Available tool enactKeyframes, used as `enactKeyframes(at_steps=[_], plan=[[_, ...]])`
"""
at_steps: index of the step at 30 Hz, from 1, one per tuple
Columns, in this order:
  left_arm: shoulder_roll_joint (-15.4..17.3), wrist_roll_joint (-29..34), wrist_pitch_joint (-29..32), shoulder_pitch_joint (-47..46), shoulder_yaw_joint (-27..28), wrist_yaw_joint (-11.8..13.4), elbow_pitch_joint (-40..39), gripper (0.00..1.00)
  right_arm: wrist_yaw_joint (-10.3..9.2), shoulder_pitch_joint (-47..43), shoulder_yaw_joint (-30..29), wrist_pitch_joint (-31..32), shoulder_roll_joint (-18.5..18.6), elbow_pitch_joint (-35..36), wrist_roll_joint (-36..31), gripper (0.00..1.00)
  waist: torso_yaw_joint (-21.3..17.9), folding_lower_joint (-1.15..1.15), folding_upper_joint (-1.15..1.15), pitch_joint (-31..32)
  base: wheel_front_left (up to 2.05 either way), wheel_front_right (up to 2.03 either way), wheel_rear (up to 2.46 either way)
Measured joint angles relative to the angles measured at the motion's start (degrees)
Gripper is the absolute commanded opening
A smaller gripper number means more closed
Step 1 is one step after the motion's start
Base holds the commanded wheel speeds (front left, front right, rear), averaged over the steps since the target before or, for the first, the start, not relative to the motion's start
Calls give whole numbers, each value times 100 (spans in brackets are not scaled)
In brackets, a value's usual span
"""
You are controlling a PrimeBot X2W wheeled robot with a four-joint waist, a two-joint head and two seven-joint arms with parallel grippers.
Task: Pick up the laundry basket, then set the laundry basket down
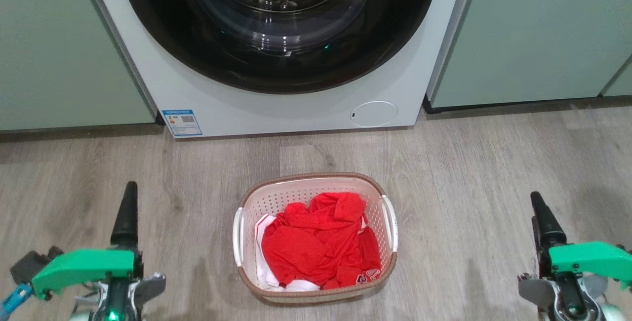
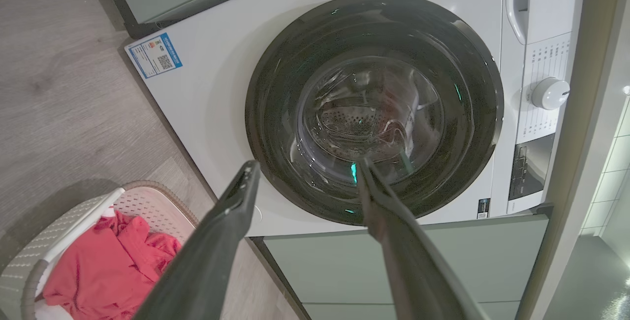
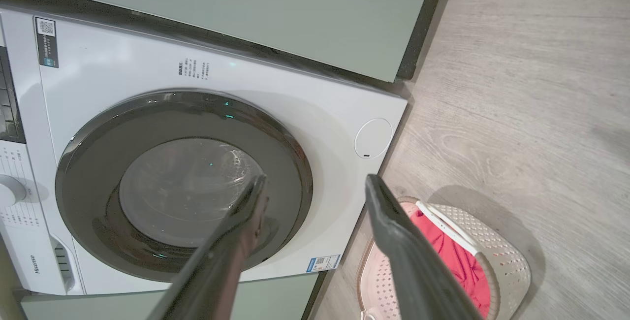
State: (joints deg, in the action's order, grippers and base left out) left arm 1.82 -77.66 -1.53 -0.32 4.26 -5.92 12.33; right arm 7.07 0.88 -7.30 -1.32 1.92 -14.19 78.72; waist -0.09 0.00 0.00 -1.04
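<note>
task not started, by my reading: the laundry basket (image 1: 311,179) rests on the floor (image 1: 493,187) at 6 o'clock from the washing machine (image 1: 296,108), with my left gripper (image 2: 306,165) at its 9 o'clock and my right gripper (image 3: 315,180) at its 3 o'clock, both spread apart and empty, so lift and set-down remain.

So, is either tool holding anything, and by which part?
Nothing is held. The left tool and right tool are both open and empty; the laundry basket sits on the floor between them, untouched.
</note>
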Motion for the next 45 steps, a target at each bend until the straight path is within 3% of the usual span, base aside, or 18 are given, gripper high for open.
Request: enactKeyframes(at_steps=[11,22,45], plan=[[1,1366,-167,-121,-67,321,-657,100,0,40,30,-182,1,460,-1241,100,59,0,0,-57,0,0,0],[3,2691,-367,-240,-512,662,-1260,100,0,143,196,-391,2,878,-2314,100,52,0,0,-125,0,0,0],[12,4463,-721,-332,-1072,1046,-1697,100,0,238,235,-745,4,1260,-3695,100,54,0,0,-216,0,0,0]])
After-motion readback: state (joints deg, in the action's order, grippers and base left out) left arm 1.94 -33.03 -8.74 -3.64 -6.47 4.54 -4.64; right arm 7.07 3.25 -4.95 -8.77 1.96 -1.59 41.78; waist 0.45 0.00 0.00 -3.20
